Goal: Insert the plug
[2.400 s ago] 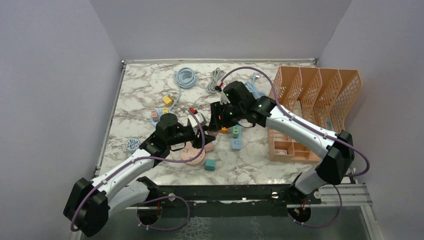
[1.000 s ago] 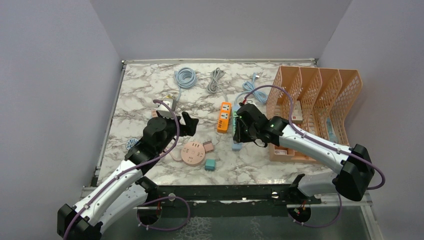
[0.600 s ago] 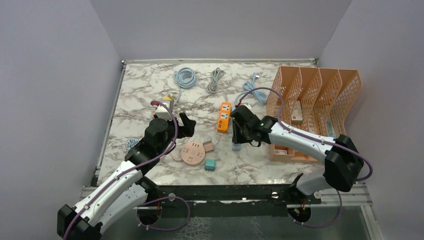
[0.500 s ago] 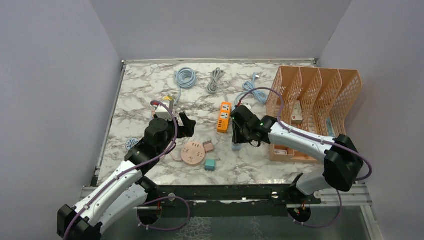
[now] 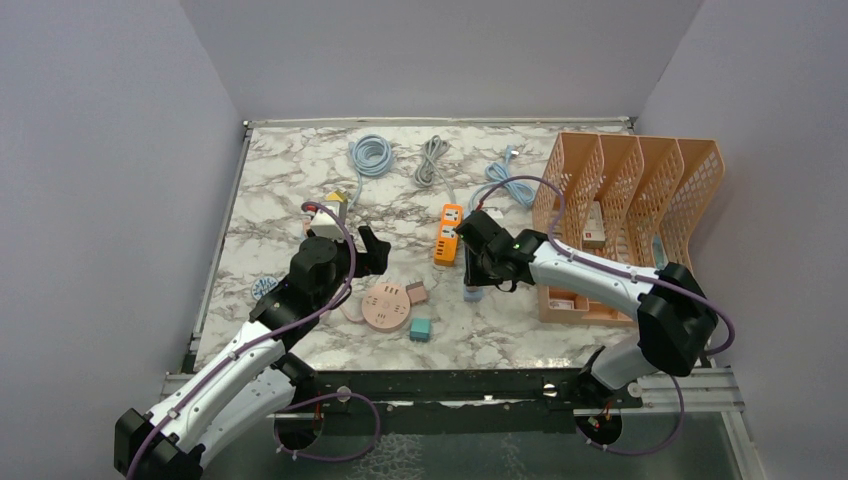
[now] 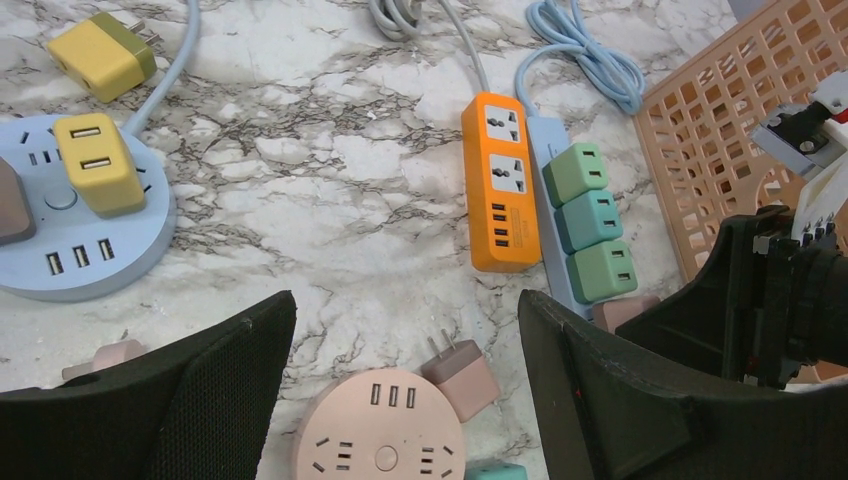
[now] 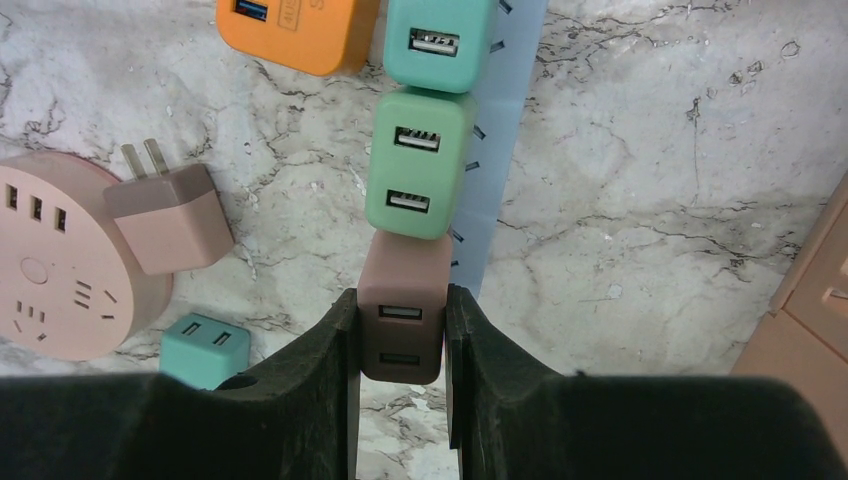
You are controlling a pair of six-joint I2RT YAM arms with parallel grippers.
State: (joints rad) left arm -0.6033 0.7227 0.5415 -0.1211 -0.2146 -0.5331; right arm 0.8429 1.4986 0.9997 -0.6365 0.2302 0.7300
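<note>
Right tool (image 7: 400, 305) clamps the plug (image 7: 403, 265); best pressed squarely into the strip (image 7: 512, 130), 6 o'clock of the green adapter (image 7: 415, 165); left tool (image 6: 405, 305) spread wide.

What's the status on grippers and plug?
Left gripper open, empty. Right gripper shut on brown plug, at blue strip's end, beside green adapters. Seating unclear. Nothing blocking.

The top external camera looks down from high behind the arm bases over the whole marble table (image 5: 290, 170). The left wrist camera tilts down toward the far right. The right wrist camera looks straight down, very close. All three share the orange power strip (image 6: 497, 190), blue power strip (image 7: 510, 150) and round pink socket (image 7: 50, 270).
</note>
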